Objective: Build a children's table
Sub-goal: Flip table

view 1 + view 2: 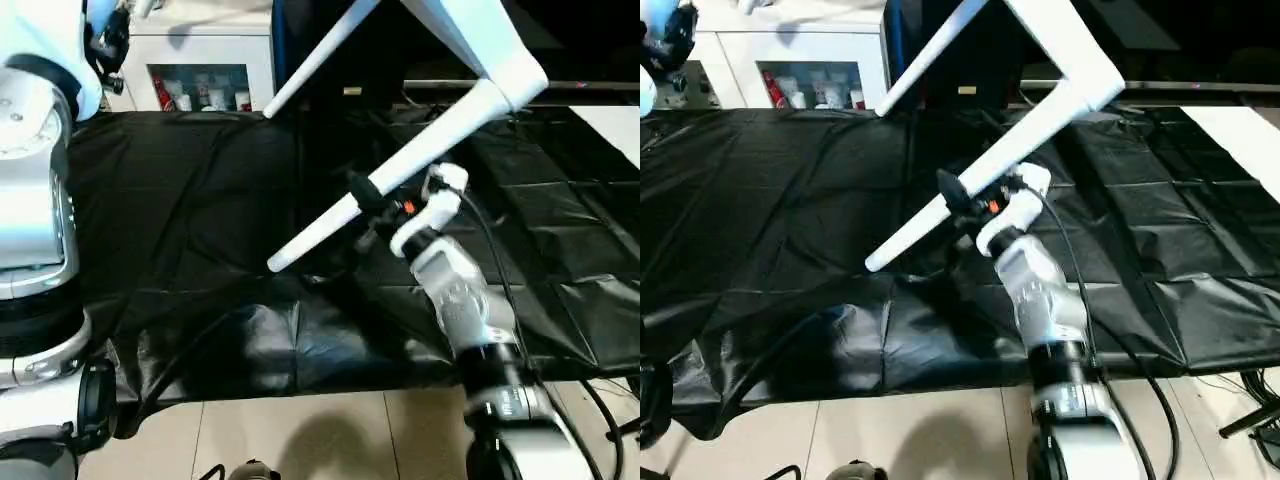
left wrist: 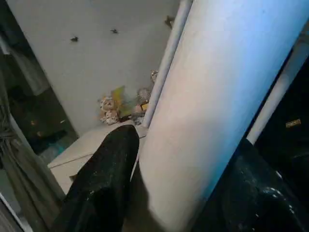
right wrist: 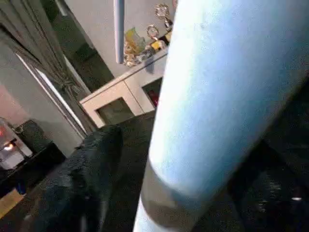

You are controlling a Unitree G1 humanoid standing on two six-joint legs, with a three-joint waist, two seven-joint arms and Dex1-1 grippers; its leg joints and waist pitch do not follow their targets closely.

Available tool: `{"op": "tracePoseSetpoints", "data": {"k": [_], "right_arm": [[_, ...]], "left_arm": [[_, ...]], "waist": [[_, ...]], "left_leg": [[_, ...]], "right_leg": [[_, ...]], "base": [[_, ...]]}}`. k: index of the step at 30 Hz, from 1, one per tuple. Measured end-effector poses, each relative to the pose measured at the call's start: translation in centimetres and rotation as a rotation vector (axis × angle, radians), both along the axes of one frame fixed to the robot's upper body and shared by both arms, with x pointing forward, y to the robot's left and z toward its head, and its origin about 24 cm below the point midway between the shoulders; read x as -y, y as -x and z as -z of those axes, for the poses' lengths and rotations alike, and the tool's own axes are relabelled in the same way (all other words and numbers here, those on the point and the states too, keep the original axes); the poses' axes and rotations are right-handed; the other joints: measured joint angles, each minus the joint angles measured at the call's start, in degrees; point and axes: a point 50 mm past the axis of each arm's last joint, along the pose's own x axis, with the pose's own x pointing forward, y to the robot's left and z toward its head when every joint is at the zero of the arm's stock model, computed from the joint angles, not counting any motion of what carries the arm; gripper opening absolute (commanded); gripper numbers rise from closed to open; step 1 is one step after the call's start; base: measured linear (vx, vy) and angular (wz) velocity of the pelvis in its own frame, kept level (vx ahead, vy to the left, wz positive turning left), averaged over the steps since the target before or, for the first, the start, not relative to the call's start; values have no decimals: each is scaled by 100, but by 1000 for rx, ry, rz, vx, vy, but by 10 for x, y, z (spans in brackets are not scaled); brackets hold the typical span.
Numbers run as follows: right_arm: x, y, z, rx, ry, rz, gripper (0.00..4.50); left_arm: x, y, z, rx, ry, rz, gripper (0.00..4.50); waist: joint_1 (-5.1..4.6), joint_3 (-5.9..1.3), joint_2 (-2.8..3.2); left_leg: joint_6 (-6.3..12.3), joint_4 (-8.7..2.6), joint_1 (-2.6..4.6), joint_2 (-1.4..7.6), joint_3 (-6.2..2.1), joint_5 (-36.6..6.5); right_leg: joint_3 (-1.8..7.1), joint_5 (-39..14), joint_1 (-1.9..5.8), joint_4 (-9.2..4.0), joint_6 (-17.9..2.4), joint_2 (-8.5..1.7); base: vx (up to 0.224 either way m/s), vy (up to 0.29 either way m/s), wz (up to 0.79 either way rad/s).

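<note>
At nine o'clock in the head view you have the robot's silver left arm [image 1: 35,200], raised, with its black claw at the top left of that frame. The left wrist view puts the left gripper [image 2: 186,193] around a white table leg [image 2: 217,96]: one black finger [image 2: 104,179] lies along one side, the second on the far side, so read it as clenched on that leg.

Toward twelve o'clock, the white glass-door cabinet [image 1: 200,75] stands behind the black sheet [image 1: 180,220] covering the work surface. The children's table [image 1: 1065,45] hangs in the air above the sheet, tilted, its top running off at twelve to one o'clock, with one leg slanting up past eleven.

At centre, the lower leg [image 1: 390,185] slopes down toward seven o'clock, its free tip clear of the sheet. The right gripper [image 1: 375,205] is clamped across that leg about midway along.

My reading: both visible legs are seated, and you are carrying or turning the table. Next you will need both arms moving together, so neither leg gets levered out of its socket.

The head views give you the table's tilt and its height over the sheet; the wrist views give the finger contact, plus toys on the cabinet top [image 2: 118,108] that the head views miss.
</note>
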Motion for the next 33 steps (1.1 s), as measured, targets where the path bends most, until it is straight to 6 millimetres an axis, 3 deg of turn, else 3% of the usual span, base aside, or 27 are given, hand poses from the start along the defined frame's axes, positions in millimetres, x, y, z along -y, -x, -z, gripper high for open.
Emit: {"op": "tracePoseSetpoints", "data": {"k": [15, 19, 24, 27, 33], "right_arm": [[8, -6, 0, 35, -28, -9, 180], [9, -7, -3, 51, -19, 0, 168], [14, -7, -14, 113, 46, 20, 163], [17, -5, -25, 180, 119, 35, 162], [14, 7, -33, 257, 220, 57, 159]], "left_arm": [[-7, 1, 6, -12, 18, -22, 211], [-9, 1, 11, -18, 25, -30, 209], [-20, 0, 32, -32, 50, -61, 200], [-29, -1, 55, -90, 70, -90, 184], [-41, 5, 91, -165, 131, -133, 168]], "waist": [[19, 3, -47], [23, 3, -47], [20, 4, -48], [21, 10, -58], [41, 20, -173]], "left_leg": [[2, 0, -1, 1, 2, 3], [1, 0, -2, 1, 1, 3], [1, 0, -3, 2, 2, 3], [1, -1, -4, 3, 2, 3], [4, -5, -8, 11, 0, 2]], "right_leg": [[-1, 0, 1, -1, 0, -1], [-3, 0, 1, -1, 0, -1], [-3, 0, 0, -2, 0, 0], [-3, 0, -1, -4, 1, 0], [-10, -2, 6, -23, 1, 7]], "base": [[0, 0, 0], [0, 0, 0], [0, 0, 0], [0, 0, 0], [0, 0, 0]]}}
